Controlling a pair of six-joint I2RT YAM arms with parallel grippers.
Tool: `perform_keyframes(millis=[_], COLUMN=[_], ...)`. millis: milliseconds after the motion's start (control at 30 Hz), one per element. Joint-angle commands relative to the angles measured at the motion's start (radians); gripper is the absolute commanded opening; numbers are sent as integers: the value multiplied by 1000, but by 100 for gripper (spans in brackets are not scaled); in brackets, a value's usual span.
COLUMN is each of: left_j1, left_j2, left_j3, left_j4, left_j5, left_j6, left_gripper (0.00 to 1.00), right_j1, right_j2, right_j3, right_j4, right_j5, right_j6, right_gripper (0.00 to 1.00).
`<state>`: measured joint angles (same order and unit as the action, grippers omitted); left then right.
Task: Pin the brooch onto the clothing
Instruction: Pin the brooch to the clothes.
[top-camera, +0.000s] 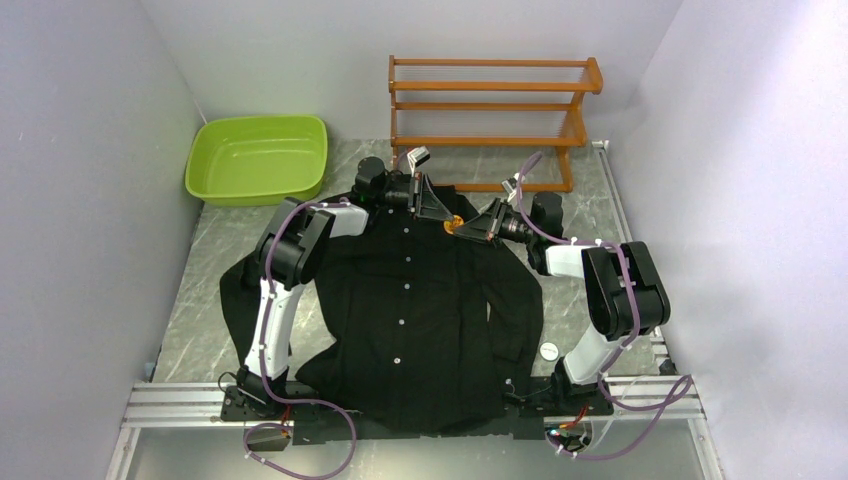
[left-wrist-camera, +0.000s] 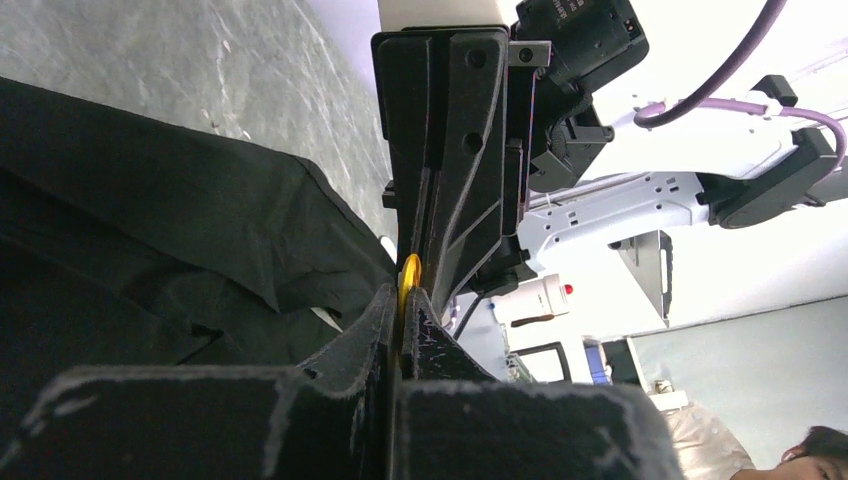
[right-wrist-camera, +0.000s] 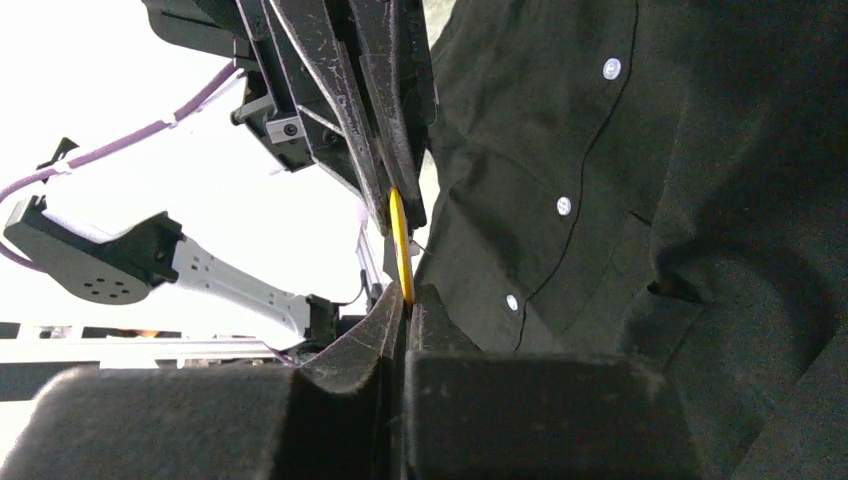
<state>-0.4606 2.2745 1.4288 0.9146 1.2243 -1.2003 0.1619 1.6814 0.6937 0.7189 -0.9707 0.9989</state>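
Note:
The black shirt (top-camera: 410, 310) lies spread flat on the table, collar toward the back. Above its collar end both grippers meet tip to tip on the small orange brooch (top-camera: 452, 223). My left gripper (top-camera: 440, 212) comes from the left and is shut on one edge of it; my right gripper (top-camera: 468, 228) is shut on the opposite edge. In the left wrist view the brooch (left-wrist-camera: 408, 275) stands edge-on between my left gripper (left-wrist-camera: 402, 305) and the right one's fingers (left-wrist-camera: 445, 180). In the right wrist view the brooch (right-wrist-camera: 399, 240) rises from my right gripper (right-wrist-camera: 405, 298), beside the shirt's (right-wrist-camera: 600, 200) button placket.
A green basin (top-camera: 258, 158) sits at the back left and a wooden rack (top-camera: 490, 110) at the back centre. A small white round object (top-camera: 549, 350) lies on the table right of the shirt's hem. Grey walls close in both sides.

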Motion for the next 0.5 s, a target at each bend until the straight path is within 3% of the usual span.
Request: perform_keyframes(millis=[0,233,400,467], left_j1=[-3,4,16,24], left_j2=[-4,-30,-54,-65], left_j3=[-7,-32,-55,-71], left_j4=[3,-69,-107,-106], left_j5=[8,-18,-45,-62], left_j6=[28,103,140,147], left_gripper=[3,16,54,61], right_j1=[-5,-8,-8,-8], right_j2=[-3,-34,-62,-63], right_j3=[-4,2,4,4], right_j4=[96,5,-45,-54], right_j5=[-8,13,21,23], right_j6=[0,-67,-111,-116], right_gripper=[0,0,0,0])
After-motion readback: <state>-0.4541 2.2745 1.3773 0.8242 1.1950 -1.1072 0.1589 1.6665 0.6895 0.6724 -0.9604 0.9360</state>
